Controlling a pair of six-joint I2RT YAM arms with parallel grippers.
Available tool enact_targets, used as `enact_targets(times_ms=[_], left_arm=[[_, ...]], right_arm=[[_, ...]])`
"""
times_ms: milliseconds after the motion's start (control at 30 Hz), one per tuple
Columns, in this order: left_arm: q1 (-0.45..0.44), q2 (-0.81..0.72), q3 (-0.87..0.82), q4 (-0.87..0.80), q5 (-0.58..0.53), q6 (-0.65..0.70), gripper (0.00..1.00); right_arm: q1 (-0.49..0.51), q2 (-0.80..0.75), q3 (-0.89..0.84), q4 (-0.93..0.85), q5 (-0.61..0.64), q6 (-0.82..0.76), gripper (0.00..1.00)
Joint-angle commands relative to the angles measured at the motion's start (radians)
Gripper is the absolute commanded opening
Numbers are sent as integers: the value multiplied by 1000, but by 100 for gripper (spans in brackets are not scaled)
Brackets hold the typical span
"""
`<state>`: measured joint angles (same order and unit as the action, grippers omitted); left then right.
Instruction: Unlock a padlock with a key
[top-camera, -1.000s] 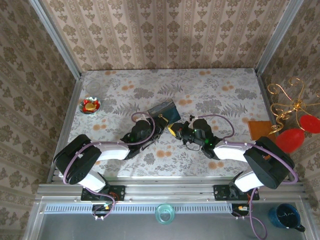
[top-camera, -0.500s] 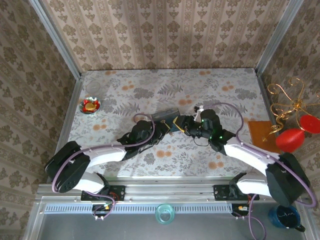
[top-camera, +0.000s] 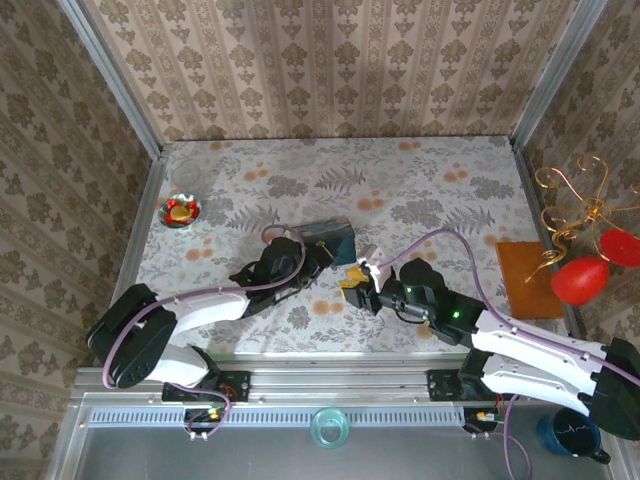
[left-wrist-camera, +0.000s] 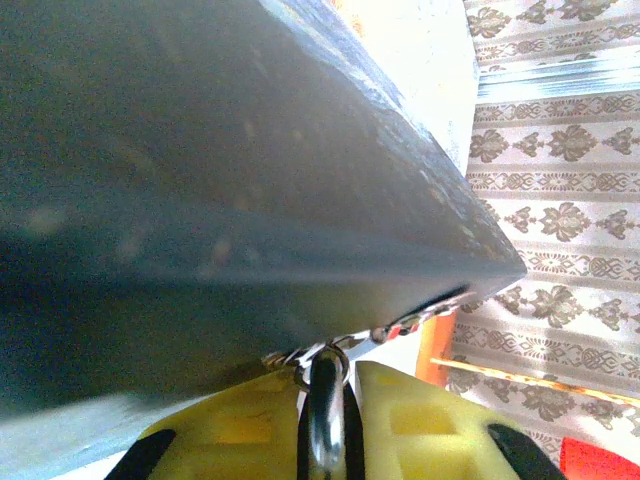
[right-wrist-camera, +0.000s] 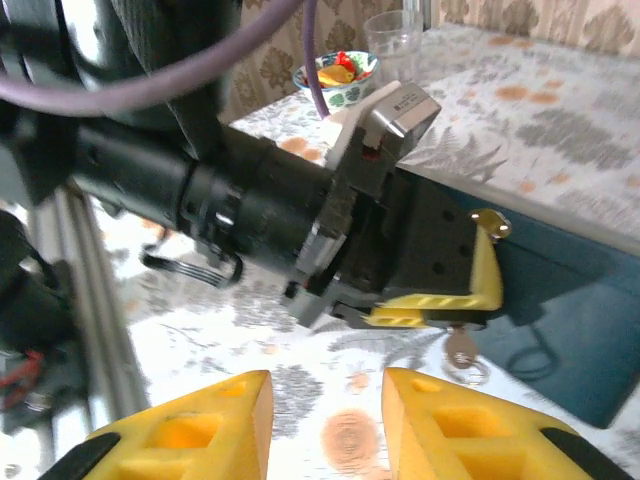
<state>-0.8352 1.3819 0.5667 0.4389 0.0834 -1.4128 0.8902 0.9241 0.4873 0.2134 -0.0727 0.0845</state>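
My left gripper (top-camera: 323, 256) rests against the near edge of the blue tin (top-camera: 333, 234). It is shut on the padlock; the key's head and ring hang below the yellow fingers (right-wrist-camera: 440, 305). In the left wrist view the padlock (left-wrist-camera: 325, 405) sits pinched between the pads, right under the tin's dark side (left-wrist-camera: 200, 150). My right gripper (top-camera: 358, 275) faces the left one from a short way off. It is open (right-wrist-camera: 326, 430), with only tabletop between its fingers.
A red-and-gold dish (top-camera: 181, 211) and a clear glass (top-camera: 186, 177) stand at the far left. An orange mat (top-camera: 527, 265) and a gold stand with red balls (top-camera: 580, 270) are at the right edge. A blue mug (top-camera: 570, 433) sits off the table, front right.
My right gripper has drawn back from the tin toward the near edge, its arm stretched lower. The left gripper stays at the tin, shifted slightly nearer.
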Motion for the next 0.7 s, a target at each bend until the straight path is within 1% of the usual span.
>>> enact_targets(times_ms=[0, 100, 233, 333, 433, 667], left_arm=[[9, -51, 11, 20, 1, 22, 0], [4, -67, -6, 31, -10, 25, 0], [5, -75, -17, 32, -3, 23, 0], [5, -75, -19, 41, 3, 23, 0], [8, -76, -27, 55, 8, 17, 0], [9, -80, -36, 62, 21, 14, 0]], right_arm=[[4, 51, -46, 138, 23, -271, 35], [6, 122, -50, 191, 35, -371, 35], [6, 213, -41, 270, 79, -425, 35], [6, 274, -14, 283, 84, -439, 35], [6, 315, -3, 307, 84, -447, 37], [6, 386, 11, 364, 143, -435, 38]])
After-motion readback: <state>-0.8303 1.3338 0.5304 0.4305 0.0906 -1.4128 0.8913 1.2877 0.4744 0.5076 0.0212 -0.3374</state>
